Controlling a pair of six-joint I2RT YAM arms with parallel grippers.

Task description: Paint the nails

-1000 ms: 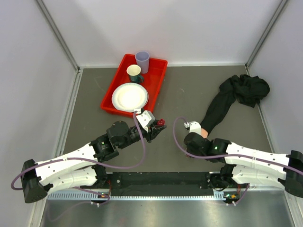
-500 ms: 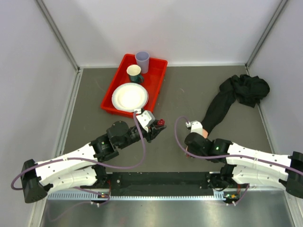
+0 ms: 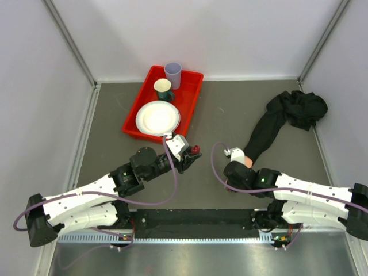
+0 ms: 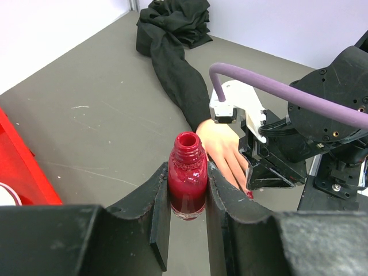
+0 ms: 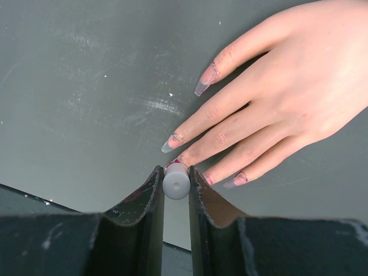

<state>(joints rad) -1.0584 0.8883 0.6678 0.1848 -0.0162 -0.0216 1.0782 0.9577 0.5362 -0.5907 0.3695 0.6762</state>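
Your right tool (image 5: 175, 174) is closed down on a small round grey brush handle (image 5: 176, 184) and has hardly moved, so I think it is dabbing one nail. The pale pointy nails (image 5: 170, 144) sit right by it on the skin-coloured plastic hand (image 5: 287, 86), lying flat on the grey worktop (image 5: 86, 69), its long way pointing nails-first at the near edge. Your left tool (image 4: 188, 172) squeezes the open dark red glass bottle (image 4: 187, 192).

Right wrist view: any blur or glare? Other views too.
Right wrist: nails sharp, its own fingers softly blurred, faint sheen on the table. Left wrist: polish bottle crisp with small highlights. Top external: even light, soft shadows.
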